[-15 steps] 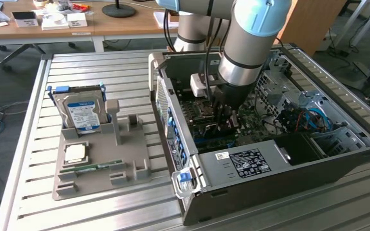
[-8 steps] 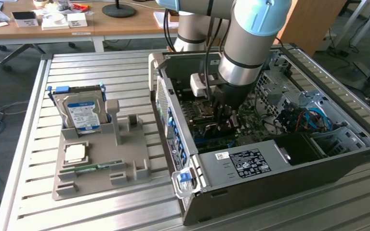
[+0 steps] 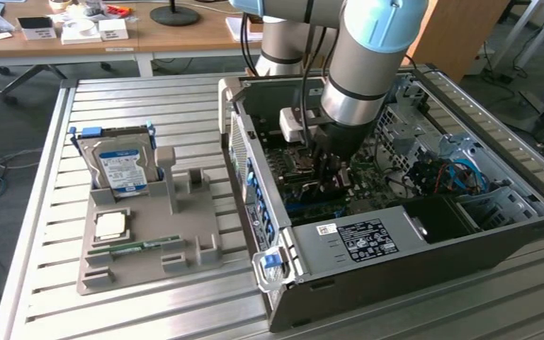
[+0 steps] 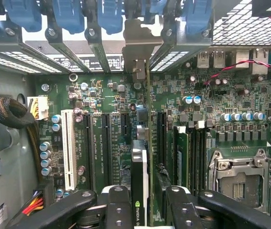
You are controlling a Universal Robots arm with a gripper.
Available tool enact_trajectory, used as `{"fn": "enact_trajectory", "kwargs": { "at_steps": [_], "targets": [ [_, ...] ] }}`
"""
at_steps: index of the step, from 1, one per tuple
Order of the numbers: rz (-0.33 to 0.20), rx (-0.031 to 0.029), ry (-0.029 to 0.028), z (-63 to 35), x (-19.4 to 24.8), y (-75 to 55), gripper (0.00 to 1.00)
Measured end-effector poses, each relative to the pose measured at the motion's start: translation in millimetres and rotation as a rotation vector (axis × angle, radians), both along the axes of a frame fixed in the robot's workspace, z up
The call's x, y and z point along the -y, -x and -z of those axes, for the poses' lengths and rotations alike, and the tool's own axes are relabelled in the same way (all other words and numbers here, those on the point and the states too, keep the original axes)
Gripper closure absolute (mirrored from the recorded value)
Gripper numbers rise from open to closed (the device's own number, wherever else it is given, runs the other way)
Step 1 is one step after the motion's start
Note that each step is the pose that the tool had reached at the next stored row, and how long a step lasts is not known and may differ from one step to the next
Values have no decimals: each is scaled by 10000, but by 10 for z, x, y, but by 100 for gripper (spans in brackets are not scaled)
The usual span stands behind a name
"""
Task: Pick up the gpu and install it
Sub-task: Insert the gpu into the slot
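The table (image 3: pixel 130 92) is ribbed bare metal with a dull sheen. The computer case (image 3: pixel 395 283) is matt dark grey sheet metal, and its clips (image 4: pixel 68 14) are smooth blue plastic. The gpu (image 4: pixel 139 191) has a glossy black face and a dull silver metal bracket (image 4: pixel 137 43). The holder (image 3: pixel 111 273) is matt grey plastic.
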State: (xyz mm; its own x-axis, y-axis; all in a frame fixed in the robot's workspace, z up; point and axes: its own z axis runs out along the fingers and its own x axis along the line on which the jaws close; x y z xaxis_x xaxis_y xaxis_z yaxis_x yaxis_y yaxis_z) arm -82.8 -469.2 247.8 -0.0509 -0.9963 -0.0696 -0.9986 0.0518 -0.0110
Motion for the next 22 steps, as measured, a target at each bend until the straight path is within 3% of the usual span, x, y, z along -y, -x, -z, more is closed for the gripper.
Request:
{"fn": "enact_trajectory", "kwargs": {
  "at_steps": [2, 3, 22],
  "targets": [
    [-1, -1, 8, -1, 1, 0, 68],
    [0, -1, 3, -1, 1, 0, 73],
    [0, 1, 0, 0, 0, 0, 73]
  ]
}}
